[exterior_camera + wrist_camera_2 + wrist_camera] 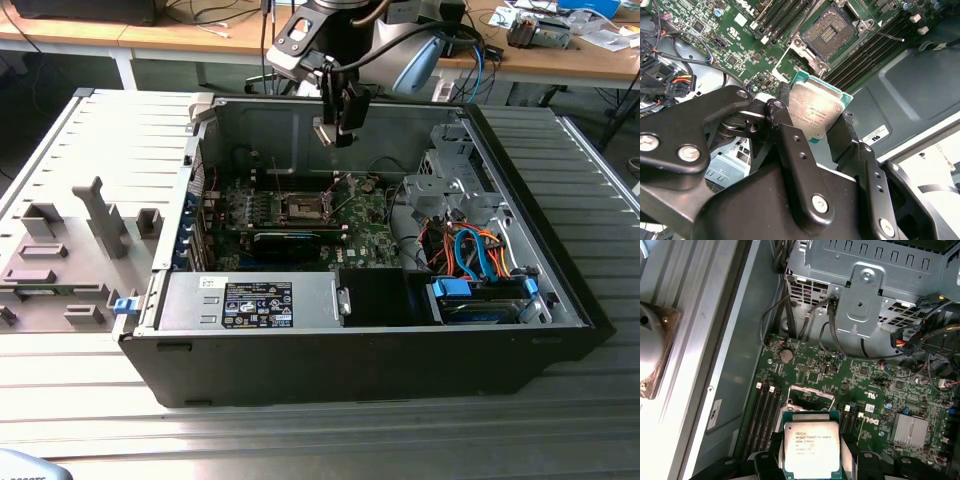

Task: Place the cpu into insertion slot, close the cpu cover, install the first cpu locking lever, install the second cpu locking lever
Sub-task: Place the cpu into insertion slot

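Note:
My gripper [336,130] hangs over the open computer case, shut on the cpu [322,132]. In both wrist views the cpu [815,111] [811,449] is a square chip with a pale metal face and a green edge, clamped between the two black fingers [781,122]. The insertion slot [303,207] lies well below it on the green board, apart from the chip. Its dark pin field and silver rim are uncovered in the second wrist view [829,33]. In the first wrist view the held chip partly hides the slot [810,399]. A thin wire lever [887,36] sticks out beside the slot.
A metal drive cage [450,180] and orange and blue cables [480,255] fill the case on the exterior view's right. The power supply [260,300] lies along the near wall. Black memory slots [767,412] flank the socket. A grey fixture tray [70,240] sits outside the case.

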